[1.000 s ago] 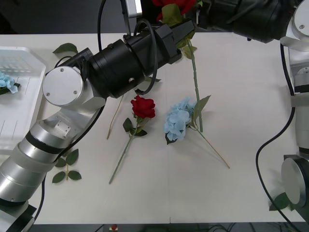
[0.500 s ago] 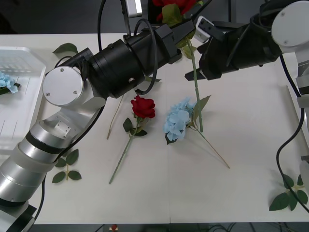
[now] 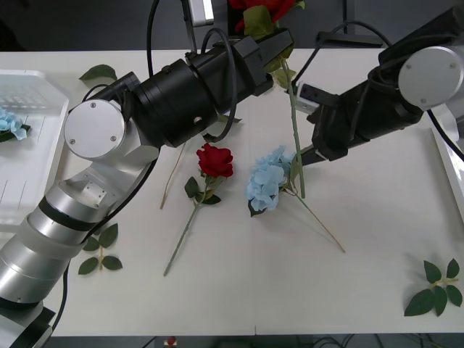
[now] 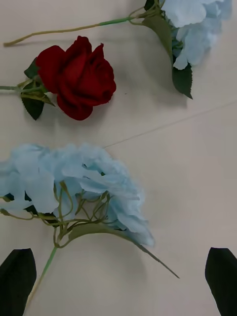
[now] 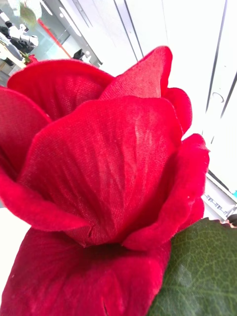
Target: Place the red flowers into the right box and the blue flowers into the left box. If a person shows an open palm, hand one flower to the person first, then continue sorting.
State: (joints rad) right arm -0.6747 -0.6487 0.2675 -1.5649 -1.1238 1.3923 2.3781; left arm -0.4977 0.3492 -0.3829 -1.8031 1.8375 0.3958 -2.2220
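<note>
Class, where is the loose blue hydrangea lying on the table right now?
In the front view, the blue hydrangea lies mid-table, right of the loose red rose, below the right hand.

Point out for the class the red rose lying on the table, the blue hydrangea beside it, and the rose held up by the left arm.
Lying red rose [image 3: 215, 160], front view, on its bloom.
Blue hydrangea [image 3: 267, 180], front view, on the flower cluster.
Held red rose [image 5: 98, 163], left wrist view, on its petals.

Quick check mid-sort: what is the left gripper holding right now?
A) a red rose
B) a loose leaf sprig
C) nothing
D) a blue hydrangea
A: the left gripper is clamped on a red rose, its stem hanging to the table.
</note>
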